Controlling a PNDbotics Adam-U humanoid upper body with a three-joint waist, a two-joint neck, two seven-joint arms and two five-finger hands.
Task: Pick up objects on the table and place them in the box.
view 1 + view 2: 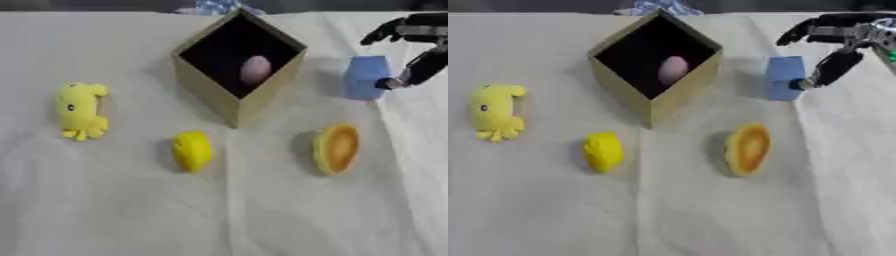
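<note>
Partly cut off, right robot hand [833,45] touches blue block [784,78].

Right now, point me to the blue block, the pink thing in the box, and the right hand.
blue block [366,77], left eye view, middle of its front face.
pink thing [255,69], left eye view, centre of its rounded body inside the box.
right hand [835,64], right eye view, on a finger beside the block.

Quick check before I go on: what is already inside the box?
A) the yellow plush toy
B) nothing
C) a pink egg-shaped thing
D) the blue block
C: a pink egg-shaped thing lies inside the open box, while the blue block stands on the table by the right hand and the yellow plush toy lies off to the left.
</note>
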